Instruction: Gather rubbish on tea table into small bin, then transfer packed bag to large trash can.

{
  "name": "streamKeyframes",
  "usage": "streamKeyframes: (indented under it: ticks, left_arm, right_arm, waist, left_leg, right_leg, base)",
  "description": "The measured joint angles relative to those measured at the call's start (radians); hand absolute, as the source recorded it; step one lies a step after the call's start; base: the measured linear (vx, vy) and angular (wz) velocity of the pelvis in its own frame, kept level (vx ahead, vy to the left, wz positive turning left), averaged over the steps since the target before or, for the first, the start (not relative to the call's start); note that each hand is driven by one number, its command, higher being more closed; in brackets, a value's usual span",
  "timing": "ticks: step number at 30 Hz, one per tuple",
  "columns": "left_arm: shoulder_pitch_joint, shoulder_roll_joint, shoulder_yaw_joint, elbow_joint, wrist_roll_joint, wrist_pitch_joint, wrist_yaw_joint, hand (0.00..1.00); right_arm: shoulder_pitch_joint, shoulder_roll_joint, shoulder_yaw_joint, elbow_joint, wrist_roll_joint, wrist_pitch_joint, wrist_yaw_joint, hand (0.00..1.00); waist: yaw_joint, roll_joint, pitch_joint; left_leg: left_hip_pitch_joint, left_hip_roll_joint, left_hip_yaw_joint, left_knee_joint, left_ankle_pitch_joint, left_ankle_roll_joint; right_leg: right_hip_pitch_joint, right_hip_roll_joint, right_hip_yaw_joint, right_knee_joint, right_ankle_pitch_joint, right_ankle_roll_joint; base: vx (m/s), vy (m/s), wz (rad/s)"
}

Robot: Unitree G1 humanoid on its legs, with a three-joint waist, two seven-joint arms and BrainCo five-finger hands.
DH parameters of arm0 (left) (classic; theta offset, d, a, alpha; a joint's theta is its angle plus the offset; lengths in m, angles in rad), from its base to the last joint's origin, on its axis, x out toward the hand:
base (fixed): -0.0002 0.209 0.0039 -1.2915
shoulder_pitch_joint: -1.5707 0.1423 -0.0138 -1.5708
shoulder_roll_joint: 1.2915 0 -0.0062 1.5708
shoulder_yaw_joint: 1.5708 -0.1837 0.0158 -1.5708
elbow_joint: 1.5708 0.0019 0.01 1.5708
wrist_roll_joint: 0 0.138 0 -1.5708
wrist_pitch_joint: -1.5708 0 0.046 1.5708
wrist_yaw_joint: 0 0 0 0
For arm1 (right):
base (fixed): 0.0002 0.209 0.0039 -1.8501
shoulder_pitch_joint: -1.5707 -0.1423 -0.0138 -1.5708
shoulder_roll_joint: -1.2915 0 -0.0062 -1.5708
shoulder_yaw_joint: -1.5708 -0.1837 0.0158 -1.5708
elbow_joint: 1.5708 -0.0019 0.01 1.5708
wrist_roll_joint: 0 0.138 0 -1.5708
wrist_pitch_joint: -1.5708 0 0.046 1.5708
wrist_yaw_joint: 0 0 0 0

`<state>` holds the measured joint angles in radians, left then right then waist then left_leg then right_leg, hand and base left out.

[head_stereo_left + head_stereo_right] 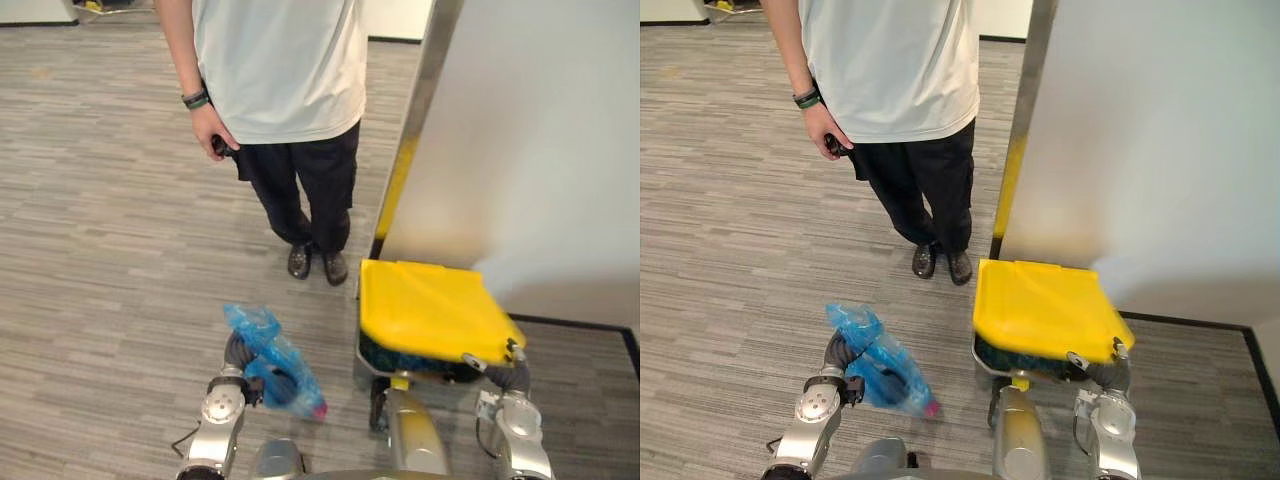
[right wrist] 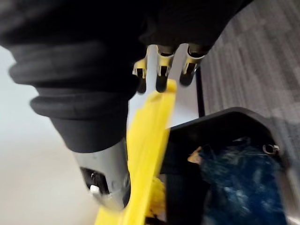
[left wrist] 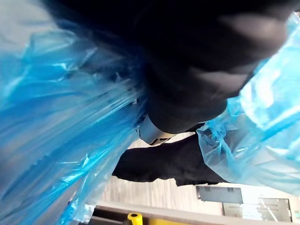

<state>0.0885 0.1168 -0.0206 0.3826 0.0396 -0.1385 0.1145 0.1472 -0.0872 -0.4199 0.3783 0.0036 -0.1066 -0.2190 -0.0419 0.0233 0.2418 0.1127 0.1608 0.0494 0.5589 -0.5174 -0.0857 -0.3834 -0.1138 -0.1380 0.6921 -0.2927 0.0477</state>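
Left hand (image 1: 238,355) carries the packed blue bag (image 1: 280,365) low on the robot's left, fingers buried in plastic, so grip can't be read. Bag's long axis runs near-right to far-left, clear of the bin. Right hand (image 1: 508,372) – fingers (image 2: 161,75) spread open at the edge – holds up the yellow lid (image 1: 430,305), propped up over the large trash can (image 2: 225,140). Gap faces the robot, to the bag's right & slightly fwd – prob. the drop route. Beyond, a person (image 1: 290,80) stands watching.
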Motion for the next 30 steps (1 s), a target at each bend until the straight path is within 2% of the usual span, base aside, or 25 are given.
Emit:
streamKeyframes:
  ticks: [2,4,7,10,15,17,18,21,25,30]
  left_arm:
    - [-0.025,-0.003,-0.015,0.007,-0.003,0.000,0.002,1.00]
    - [-0.044,-0.017,-0.016,0.013,-0.003,0.000,0.001,1.00]
    - [-0.048,-0.019,-0.006,0.026,-0.003,-0.005,0.000,1.00]
    - [-0.024,-0.011,-0.004,0.068,-0.003,-0.005,-0.001,1.00]
    - [0.023,-0.008,0.016,0.086,0.002,-0.005,-0.005,1.00]
    - [0.035,-0.004,0.014,0.100,0.003,-0.005,-0.007,1.00]
    - [0.049,-0.004,0.012,0.102,0.007,-0.005,-0.007,1.00]
    - [0.066,-0.006,0.010,0.104,0.012,-0.005,-0.007,1.00]
    - [0.094,-0.020,-0.003,0.104,0.014,-0.005,-0.001,1.00]
    - [0.101,-0.033,-0.042,0.096,0.014,-0.005,0.003,1.00]
  right_arm:
    - [-0.046,-0.008,-0.034,0.007,0.036,-0.003,0.000,0.00]
    - [-0.083,-0.015,-0.053,0.030,0.049,-0.004,0.000,0.00]
    - [-0.105,-0.027,-0.055,0.074,0.067,-0.007,0.000,0.00]
    - [-0.113,-0.036,-0.047,0.090,0.066,-0.017,-0.001,0.00]
    - [-0.123,-0.050,0.013,0.108,0.059,-0.030,-0.025,0.00]
    - [-0.124,-0.057,0.043,0.108,0.021,-0.026,-0.031,0.00]
    - [-0.124,-0.056,0.056,0.107,0.009,-0.024,-0.040,0.00]
    - [-0.124,-0.046,0.083,0.059,-0.014,-0.018,-0.067,0.00]
    - [-0.115,-0.005,0.072,-0.097,-0.073,-0.017,-0.127,0.00]
    - [-0.042,0.068,-0.026,-0.215,-0.113,0.002,-0.214,0.00]
  waist:
    - [-0.001,0.006,-0.006]
    - [-0.001,0.010,-0.009]
    - [-0.005,0.016,-0.027]
    - [-0.005,0.024,-0.037]
    - [-0.004,0.027,-0.044]
    - [-0.005,0.026,-0.048]
    - [-0.007,0.030,-0.056]
    - [-0.010,0.044,-0.068]
    - [-0.020,0.067,-0.083]
    - [-0.022,0.064,-0.087]
  left_leg:
    - [-0.003,0.032,-0.021,-0.004,0.027,-0.040]
    - [-0.004,0.050,-0.023,-0.028,0.053,-0.053]
    - [0.003,0.068,-0.025,-0.103,0.081,-0.052]
    - [0.001,0.067,-0.023,-0.125,0.082,-0.052]
    - [-0.049,0.059,-0.021,-0.151,0.086,-0.059]
    - [-0.055,0.054,-0.018,-0.172,0.107,-0.059]
    - [-0.055,0.053,-0.017,-0.192,0.122,-0.063]
    - [-0.052,0.049,-0.020,-0.241,0.150,-0.068]
    - [-0.029,0.051,-0.024,-0.307,0.193,-0.066]
    - [-0.014,0.066,-0.033,-0.319,0.206,-0.077]
  right_leg:
    - [0.001,0.020,-0.011,0.023,-0.042,-0.046]
    - [0.012,0.040,-0.003,0.001,-0.051,-0.061]
    - [0.021,0.057,-0.008,-0.045,-0.045,-0.068]
    - [0.011,0.059,-0.003,-0.055,-0.032,-0.069]
    - [-0.031,0.063,0.033,-0.100,0.028,-0.033]
    - [-0.036,0.065,0.041,-0.126,0.053,-0.013]
    - [-0.038,0.069,0.044,-0.145,0.068,-0.016]
    - [-0.039,0.080,0.044,-0.188,0.085,0.009]
    - [-0.038,0.097,0.044,-0.208,0.096,0.026]
    - [-0.018,0.101,0.026,-0.209,0.097,0.024]
  base:
    - [0.42,-0.200,0.16]
    - [0.25,-0.165,0.22]
    - [0.14,-0.103,0.18]
    - [0.03,-0.044,-0.01]
    - [-0.10,-0.008,-0.01]
    - [-0.15,-0.029,-0.07]
    - [-0.14,-0.060,-0.04]
    - [-0.12,-0.081,-0.02]
    - [-0.07,-0.112,-0.02]
    - [-0.05,-0.061,0.09]
